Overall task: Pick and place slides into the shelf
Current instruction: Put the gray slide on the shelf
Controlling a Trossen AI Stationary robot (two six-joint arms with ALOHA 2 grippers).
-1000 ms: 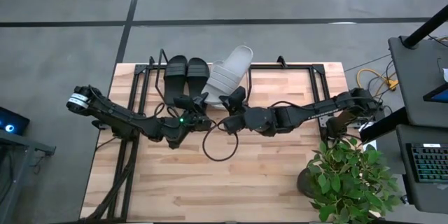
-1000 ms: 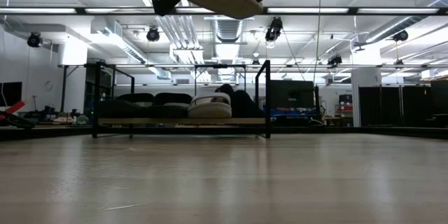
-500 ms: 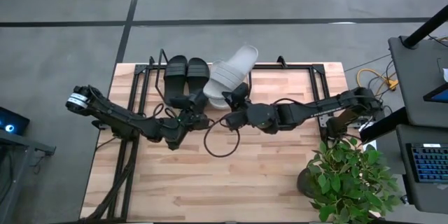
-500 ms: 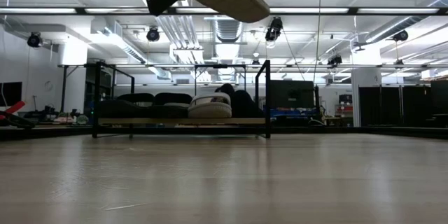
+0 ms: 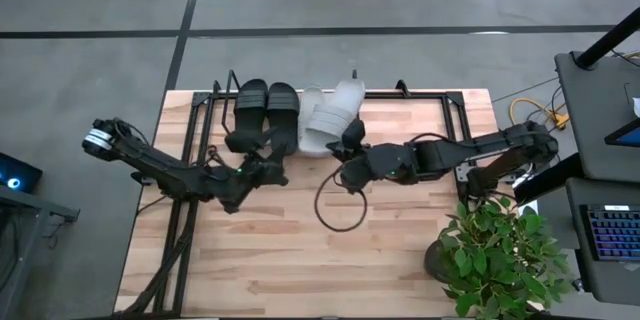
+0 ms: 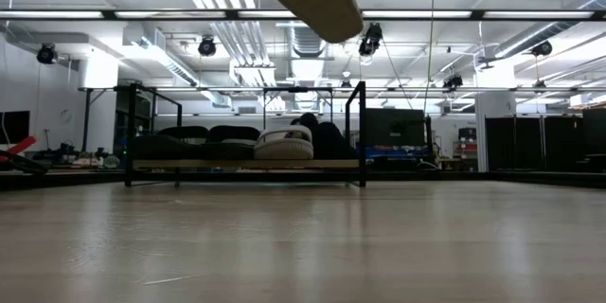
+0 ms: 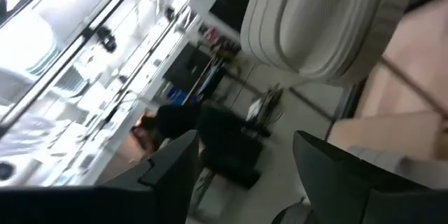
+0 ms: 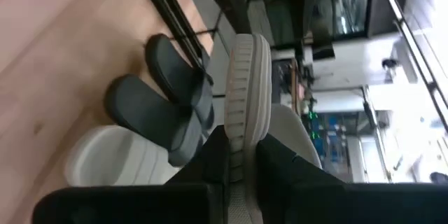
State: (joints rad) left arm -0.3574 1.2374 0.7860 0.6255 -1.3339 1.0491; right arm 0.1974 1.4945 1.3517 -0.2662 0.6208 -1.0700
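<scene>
A: Where are the slides?

B: The black pair (image 5: 265, 102) lies in the shelf (image 5: 205, 110) at the bench's far edge, toward its left end, and one grey slide (image 5: 312, 120) rests just beside them. The last grey slide (image 5: 343, 108) is up in the air above the shelf, pinched edge-on at its sole by the right pincer (image 5: 352, 140), which is clenched on it.

A: And the left pincer?

B: The left pincer (image 5: 272, 163) is released, fingers spread with nothing between them, just in front of the shelf near the black pair.

A: How will that grey one handle?

B: I judge it light, foam-like and a bit springy. The ribbed sole gives the fingers some bite, so it should not slip easily, but held by one edge it can swing or twist. A hold on the sole rim near the strap looks best; the wide strap itself would flex.
</scene>
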